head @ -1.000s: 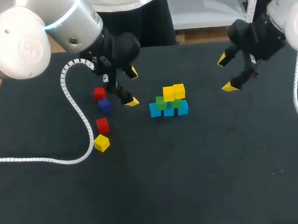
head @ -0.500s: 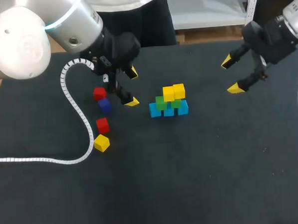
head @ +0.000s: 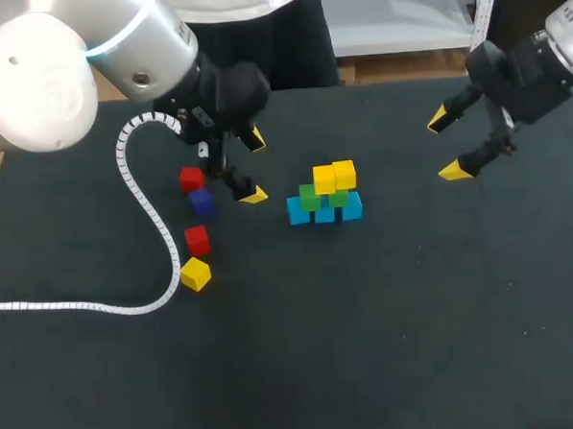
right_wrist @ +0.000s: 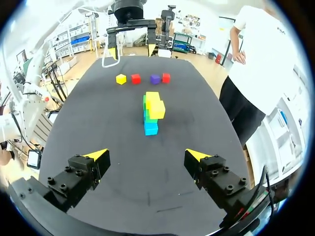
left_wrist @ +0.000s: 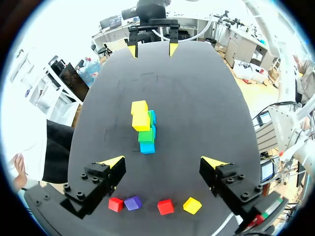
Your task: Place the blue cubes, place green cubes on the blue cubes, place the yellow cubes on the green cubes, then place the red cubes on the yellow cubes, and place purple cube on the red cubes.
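Observation:
At the table's middle stands a stack (head: 324, 195): blue cubes (head: 325, 212) at the bottom, two green cubes (head: 310, 198) on them, two yellow cubes (head: 334, 176) on top. To its left lie a red cube (head: 191, 179), a purple cube (head: 200, 202), a second red cube (head: 198, 240) and a yellow cube (head: 195, 274). My left gripper (head: 254, 166) hangs open and empty between the loose cubes and the stack. My right gripper (head: 446, 145) is open and empty, well right of the stack. In the left wrist view the loose cubes (left_wrist: 165, 207) lie under the left gripper (left_wrist: 162, 162).
A white coiled cable (head: 142, 208) from my left arm loops over the table's left part, close by the loose cubes. The black table (head: 370, 345) has bare cloth in front of the stack and to its right.
My right gripper has drawn back to the right, away from the stack, still open. The left arm and all cubes have kept still.

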Motion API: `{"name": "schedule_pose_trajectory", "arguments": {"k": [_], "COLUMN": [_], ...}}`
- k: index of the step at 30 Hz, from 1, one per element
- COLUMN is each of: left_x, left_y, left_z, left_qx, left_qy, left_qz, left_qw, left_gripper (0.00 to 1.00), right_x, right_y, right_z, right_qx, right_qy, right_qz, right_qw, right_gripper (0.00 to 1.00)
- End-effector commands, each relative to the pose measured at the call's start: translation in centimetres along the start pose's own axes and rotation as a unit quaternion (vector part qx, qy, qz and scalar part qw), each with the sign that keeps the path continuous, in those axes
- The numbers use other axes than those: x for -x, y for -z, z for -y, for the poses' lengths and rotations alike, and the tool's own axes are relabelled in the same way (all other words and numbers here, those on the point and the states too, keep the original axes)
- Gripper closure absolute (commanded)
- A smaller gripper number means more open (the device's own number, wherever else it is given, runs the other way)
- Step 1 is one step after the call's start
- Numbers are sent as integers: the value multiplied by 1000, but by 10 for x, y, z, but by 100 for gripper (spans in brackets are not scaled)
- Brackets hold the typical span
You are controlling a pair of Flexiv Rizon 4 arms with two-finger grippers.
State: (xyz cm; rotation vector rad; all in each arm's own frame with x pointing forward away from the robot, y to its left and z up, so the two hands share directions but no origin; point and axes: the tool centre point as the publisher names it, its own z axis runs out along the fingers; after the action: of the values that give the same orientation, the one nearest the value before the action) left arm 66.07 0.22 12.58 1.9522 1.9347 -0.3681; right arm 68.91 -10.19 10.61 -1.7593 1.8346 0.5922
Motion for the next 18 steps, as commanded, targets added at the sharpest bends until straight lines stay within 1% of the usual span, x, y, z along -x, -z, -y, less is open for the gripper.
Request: {"name": "schedule_pose_trajectory", "arguments": {"k": [1, 2, 4, 18], "left_x": [-1, -1, -1, -1], "left_y": [0, 0, 0, 0], "left_z": [0, 0, 0, 0], "left_qx": [-1, -1, -1, -1], "left_qy": [-1, -1, -1, -1], "left_qz": [1, 1, 1, 1], "left_qw": [1000, 1000, 1000, 1000], "left_gripper": [0, 0, 0, 0], "right_x": [0, 1, 1, 1], "right_y": [2, 2, 3, 3], "right_z": [-5, -6, -6, -8], "right_qx": [-5, -5, -5, -4], "right_qy": [0, 0, -5, 1], "right_qz": [0, 0, -14, -13], "right_qw": [1000, 1000, 1000, 1000], "right_gripper": [0, 0, 0, 0]}}
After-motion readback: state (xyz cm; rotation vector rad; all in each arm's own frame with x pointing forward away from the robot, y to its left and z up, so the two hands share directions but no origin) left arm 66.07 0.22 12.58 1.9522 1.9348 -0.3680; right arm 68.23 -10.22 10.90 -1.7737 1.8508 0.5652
